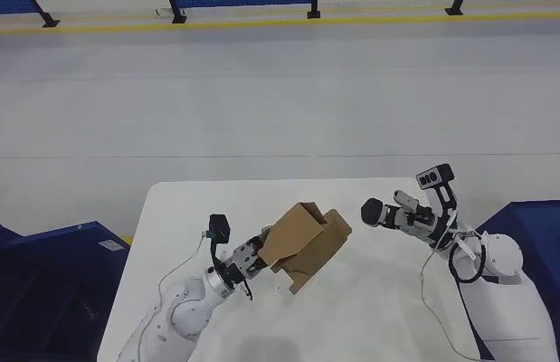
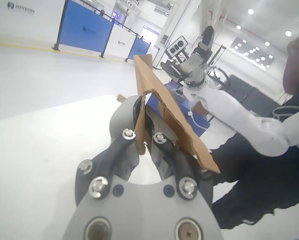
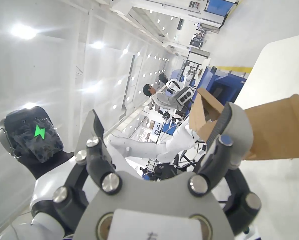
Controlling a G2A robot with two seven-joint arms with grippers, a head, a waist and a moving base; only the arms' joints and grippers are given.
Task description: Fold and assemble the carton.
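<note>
Closest to us, the left gripper has its fingers pinched tight on a thin flap of the brown carton, with the flap's edge standing between the two pads. From above, we see this gripper at the carton's near-left side. The carton is partly unfolded and tilted over the middle of the white table. We cannot tell whether its lower corner touches the tabletop. The right gripper has its fingers spread wide and holds nothing. The carton lies just beyond one finger. In the top view we see the right gripper near the carton's far-right corner, apart from it.
</note>
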